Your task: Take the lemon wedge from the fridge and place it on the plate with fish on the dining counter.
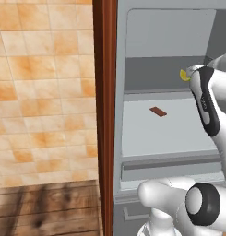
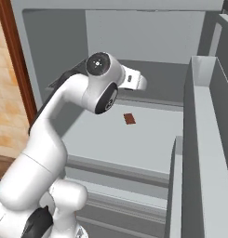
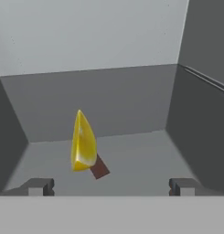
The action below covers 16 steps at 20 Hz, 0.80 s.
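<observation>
- Hand view: lemon wedge (image 3: 83, 142) is seen standing on end on the upper fridge shelf, at approx 11 o'clock from the midpoint of the gripper (image 3: 111, 186), nearer the left tip than the right.
- Not yet touched; clear gap is seen betw. wedge and both fingertips (image 3: 38, 186).
- Jaws are spread fully wide, nothing held.
- Small brown piece (image 3: 99, 168) shows just at the wedge's 5 o'clock in hand view; it lies on the shelf below, so it prob. won't interfere.
- Left base view: wedge (image 1: 183, 75) is partly hidden by the hand, at the shelf's 3 o'clock side; brown piece (image 1: 157, 112) lies lower, on the pale shelf.
- Right base view: arm is reached into the open fridge (image 2: 134, 42); brown piece (image 2: 129, 119) is well below the wrist.
- Step judged: approach for the grasp.
- To be done well: hand should be shifted toward 9 o'clock so the wedge is centred betw. the tips, then advanced until tips flank it, then closed slowly.
- Wedge is tiny and curved, so it could be tipped or squirted out if caught off-centre.
</observation>
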Motion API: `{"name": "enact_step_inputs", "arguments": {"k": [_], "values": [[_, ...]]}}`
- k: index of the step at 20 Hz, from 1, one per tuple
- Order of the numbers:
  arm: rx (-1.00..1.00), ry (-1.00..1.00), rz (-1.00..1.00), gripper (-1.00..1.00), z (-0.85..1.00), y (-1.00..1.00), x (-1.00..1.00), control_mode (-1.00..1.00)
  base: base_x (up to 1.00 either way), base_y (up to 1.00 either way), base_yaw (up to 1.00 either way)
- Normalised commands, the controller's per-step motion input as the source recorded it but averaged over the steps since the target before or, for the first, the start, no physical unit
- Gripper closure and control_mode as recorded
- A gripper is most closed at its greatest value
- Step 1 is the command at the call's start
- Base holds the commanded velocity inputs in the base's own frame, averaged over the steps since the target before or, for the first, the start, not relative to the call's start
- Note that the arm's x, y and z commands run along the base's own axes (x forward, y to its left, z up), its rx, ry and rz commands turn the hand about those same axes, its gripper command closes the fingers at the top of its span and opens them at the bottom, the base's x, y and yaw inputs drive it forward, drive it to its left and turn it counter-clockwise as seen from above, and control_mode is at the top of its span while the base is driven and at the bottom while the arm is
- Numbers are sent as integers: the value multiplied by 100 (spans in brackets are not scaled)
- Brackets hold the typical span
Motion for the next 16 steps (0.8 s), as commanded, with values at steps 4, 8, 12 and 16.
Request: {"name": "enact_step_inputs", "arguments": {"k": [4,8,12,16], "values": [[0,0,0,-100,-9,11,70,-100,0,0,0],[0,0,0,-100,0,0,45,-100,0,0,0],[0,0,0,-100,-4,0,51,-100,0,0,0],[0,0,0,-100,-14,0,50,-100,0,0,0]]}}
